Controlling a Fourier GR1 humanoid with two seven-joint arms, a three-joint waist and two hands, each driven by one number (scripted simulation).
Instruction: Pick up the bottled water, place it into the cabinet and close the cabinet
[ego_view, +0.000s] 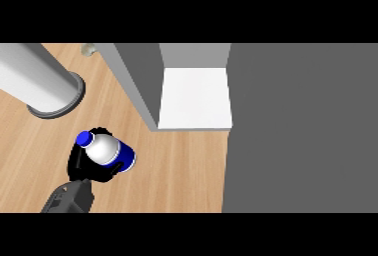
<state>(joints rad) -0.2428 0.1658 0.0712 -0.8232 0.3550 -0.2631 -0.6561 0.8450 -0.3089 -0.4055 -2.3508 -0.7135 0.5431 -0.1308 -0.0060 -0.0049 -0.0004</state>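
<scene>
The cabinet (193, 95) stands open with its white shelf bare, its grey door (299, 130) swung out along the view's right side. Wooden counter (177, 165) lies open between the shelf's front edge and the bottled water (108, 149), while a grey cylinder (40, 82) stands near the left edge. The left hand (83, 167) comes up from the lower edge, fingers curled round the bottle, which is tilted with its blue cap pointing up-left.

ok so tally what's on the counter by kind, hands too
water bottle: 1
grey cylinder on a round base: 1
open cabinet: 1
robot hand, curled round the bottle: 1
total: 4
</scene>
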